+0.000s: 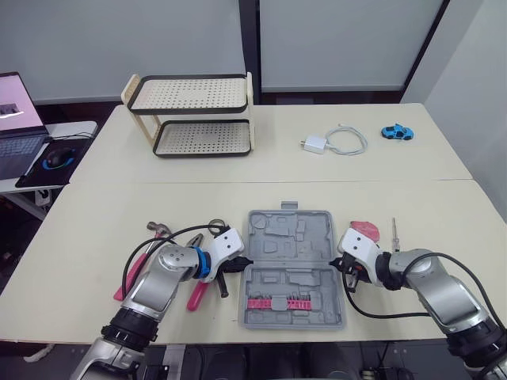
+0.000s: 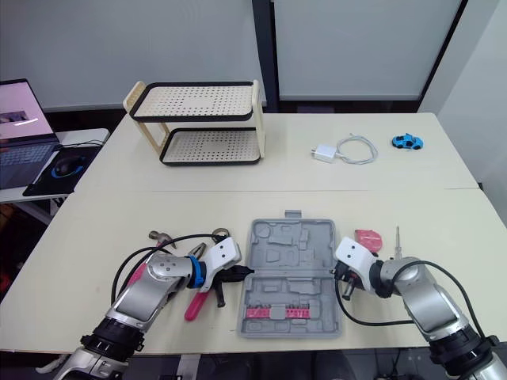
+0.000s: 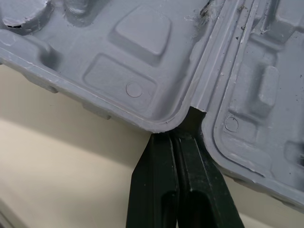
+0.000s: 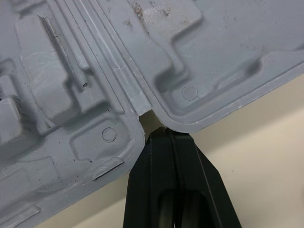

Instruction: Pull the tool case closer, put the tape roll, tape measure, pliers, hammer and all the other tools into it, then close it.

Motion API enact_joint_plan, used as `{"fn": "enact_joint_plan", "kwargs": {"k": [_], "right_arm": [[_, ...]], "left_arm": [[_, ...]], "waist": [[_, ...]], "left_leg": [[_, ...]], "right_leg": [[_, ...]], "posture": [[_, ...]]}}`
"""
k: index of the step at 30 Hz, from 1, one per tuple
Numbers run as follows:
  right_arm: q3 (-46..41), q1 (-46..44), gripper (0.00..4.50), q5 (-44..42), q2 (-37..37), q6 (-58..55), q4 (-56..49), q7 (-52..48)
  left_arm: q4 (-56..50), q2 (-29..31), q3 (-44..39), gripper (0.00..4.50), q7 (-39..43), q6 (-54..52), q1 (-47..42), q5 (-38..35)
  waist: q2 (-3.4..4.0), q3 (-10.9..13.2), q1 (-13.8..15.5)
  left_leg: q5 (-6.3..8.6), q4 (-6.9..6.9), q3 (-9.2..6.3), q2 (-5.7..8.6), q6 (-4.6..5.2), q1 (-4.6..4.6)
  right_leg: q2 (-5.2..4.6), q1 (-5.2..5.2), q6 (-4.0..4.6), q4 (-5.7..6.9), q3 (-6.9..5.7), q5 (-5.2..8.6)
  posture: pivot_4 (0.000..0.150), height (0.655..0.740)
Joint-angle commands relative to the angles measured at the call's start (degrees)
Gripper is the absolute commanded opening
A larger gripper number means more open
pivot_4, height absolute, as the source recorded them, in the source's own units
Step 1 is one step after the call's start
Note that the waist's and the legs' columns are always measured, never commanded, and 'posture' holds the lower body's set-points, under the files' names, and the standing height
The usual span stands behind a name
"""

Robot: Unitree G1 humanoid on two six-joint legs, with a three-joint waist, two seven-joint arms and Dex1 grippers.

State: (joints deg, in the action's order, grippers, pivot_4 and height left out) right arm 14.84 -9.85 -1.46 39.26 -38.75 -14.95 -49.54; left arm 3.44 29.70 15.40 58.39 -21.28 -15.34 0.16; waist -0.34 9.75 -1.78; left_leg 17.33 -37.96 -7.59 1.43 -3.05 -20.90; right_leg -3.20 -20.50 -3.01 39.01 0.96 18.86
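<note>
The grey tool case [image 1: 289, 269] lies open and flat near the table's front edge, with a pink bit strip [image 1: 277, 302] in its near half. My left gripper [image 1: 242, 264] is shut, its tip in the hinge notch on the case's left side [image 3: 176, 137]. My right gripper [image 1: 342, 265] is shut too, its tip at the hinge notch on the right side [image 4: 166, 133]. A pink-handled hammer [image 1: 139, 261] and pink-handled pliers [image 1: 202, 286] lie left of the case, partly under my left arm. A pink tape measure [image 1: 364, 229] and a screwdriver [image 1: 394, 232] lie to its right.
A two-tier perforated rack [image 1: 194, 115] stands at the back left. A white charger with its cable [image 1: 333, 142] and a blue toy car [image 1: 396, 132] lie at the back right. A laptop [image 1: 16, 119] and a mouse [image 1: 57, 158] sit on a side desk to the left.
</note>
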Motion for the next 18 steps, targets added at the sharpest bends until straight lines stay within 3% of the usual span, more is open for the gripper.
{"fn": "enact_joint_plan", "kwargs": {"k": [1,18], "right_arm": [[0.2,-0.6,0.00,-1.2,-0.5,0.2,-2.7,-0.1],[0.3,0.1,0.00,-2.2,-0.5,-1.6,-4.4,-0.5]], "left_arm": [[-1.5,0.0,1.0,0.02,0.2,-0.1,0.4,-0.8],[-3.6,0.6,1.2,0.02,0.4,-1.1,1.8,-1.4]], "waist": [[0.00,0.0,0.0],[0.00,0.0,0.0]], "left_leg": [[0.00,0.00,0.00,0.00,0.00,0.00],[0.00,0.00,0.00,-0.02,0.00,0.00]], "right_leg": [[0.00,0.00,0.00,0.00,0.00,0.00],[0.00,0.00,0.00,0.00,0.00,0.00]], "posture": [[0.150,0.7400],[0.150,0.7400]]}}
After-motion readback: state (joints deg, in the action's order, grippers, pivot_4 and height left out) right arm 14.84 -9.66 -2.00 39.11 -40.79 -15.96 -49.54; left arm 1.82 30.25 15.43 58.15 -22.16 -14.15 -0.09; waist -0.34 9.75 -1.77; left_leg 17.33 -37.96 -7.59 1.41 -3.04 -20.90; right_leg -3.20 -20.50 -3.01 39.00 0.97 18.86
